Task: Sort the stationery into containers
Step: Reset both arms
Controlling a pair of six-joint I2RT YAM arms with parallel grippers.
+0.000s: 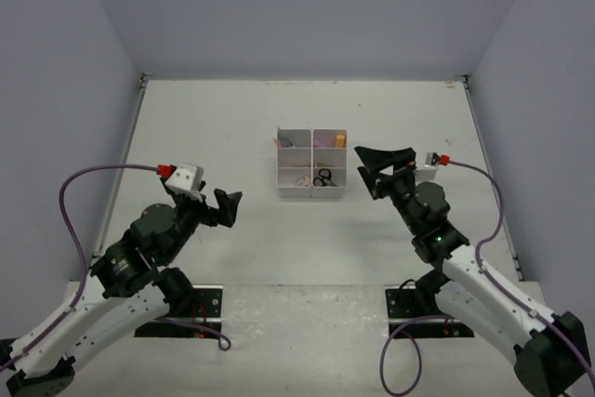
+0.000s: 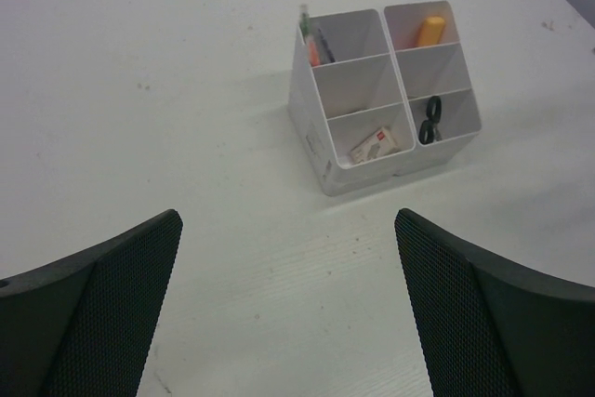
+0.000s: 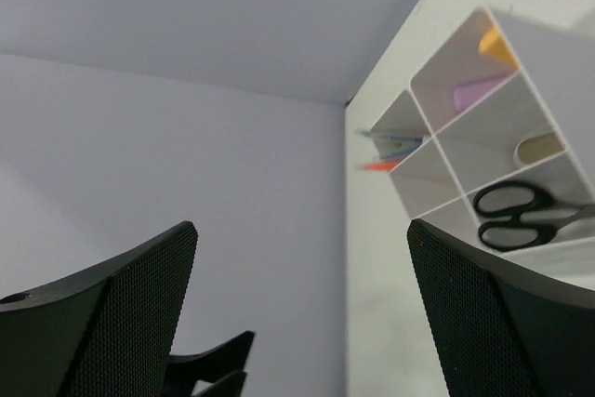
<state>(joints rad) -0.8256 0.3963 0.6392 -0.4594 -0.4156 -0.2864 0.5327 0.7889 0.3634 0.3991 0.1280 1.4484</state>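
A small white plastic six-compartment organizer (image 1: 311,192) (image 2: 321,151) (image 3: 558,53) stands in the middle of the white bench (image 1: 204,127) (image 2: 139,90). Black-handled scissors (image 1: 322,177) (image 2: 430,119) (image 3: 516,216) lie in its near right cell and a tan red-labelled eraser (image 1: 302,178) (image 2: 376,144) in the near left. Thin pens (image 1: 282,138) (image 2: 311,34) (image 3: 390,151) stand in the far left cell. A pink marker (image 1: 321,141) (image 3: 479,93) and an orange marker (image 1: 340,139) (image 2: 429,30) (image 3: 493,44) share the far right. The right gripper (image 1: 372,169) (image 3: 302,230) hovers just right of the organizer, spread wide, holding nothing. The left gripper (image 1: 226,206) (image 2: 286,225) hangs well off to the near left, likewise spread and empty.
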